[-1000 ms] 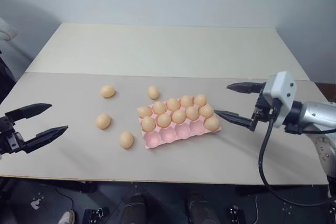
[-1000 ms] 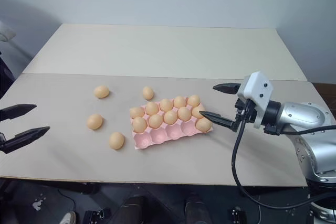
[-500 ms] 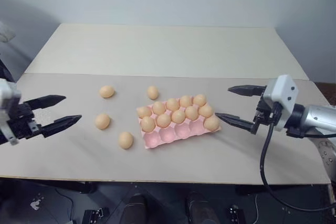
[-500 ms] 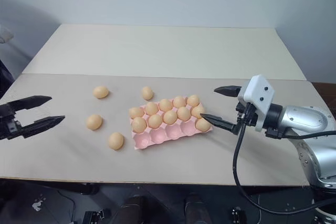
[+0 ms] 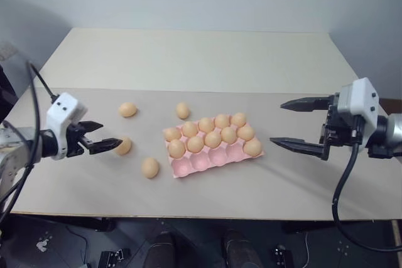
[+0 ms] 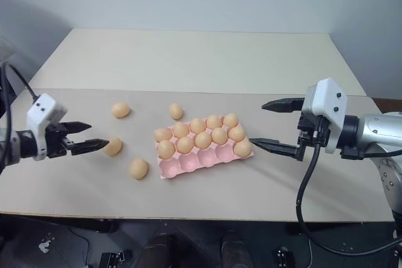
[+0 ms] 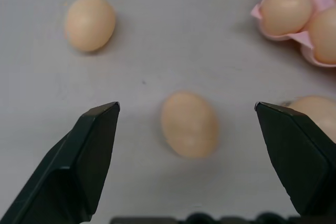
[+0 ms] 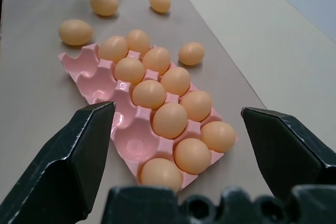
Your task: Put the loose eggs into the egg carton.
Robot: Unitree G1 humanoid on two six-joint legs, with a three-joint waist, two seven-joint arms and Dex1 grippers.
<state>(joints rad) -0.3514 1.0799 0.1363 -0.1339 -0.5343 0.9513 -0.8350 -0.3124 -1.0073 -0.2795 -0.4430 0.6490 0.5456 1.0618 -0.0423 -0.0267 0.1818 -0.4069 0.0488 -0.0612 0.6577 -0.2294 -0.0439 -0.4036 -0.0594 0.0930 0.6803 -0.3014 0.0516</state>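
Several loose eggs lie on the table left of the egg carton (image 5: 202, 162): one at the back left (image 5: 127, 110), one just behind the carton (image 5: 183, 111), one at the front (image 5: 150, 167) and one further left (image 5: 124, 145). My left gripper (image 5: 112, 134) is open and points at that leftmost egg (image 7: 189, 124), which sits in line with the gap between its fingers (image 7: 92, 150), untouched. The pink carton (image 8: 100, 85) holds several eggs in its back two rows and one at the front right. My right gripper (image 5: 276, 123) hovers open and empty just right of the carton.
The grey mat-covered table (image 5: 295, 186) has free room in front of and right of the carton. A paler table section (image 5: 201, 54) lies behind. Several front cups of the carton (image 8: 134, 145) stand empty.
My left gripper has swung in from the table's left edge toward the leftmost egg and tilted downward, still open. The right gripper has drawn back slightly to the right. The eggs have not moved.
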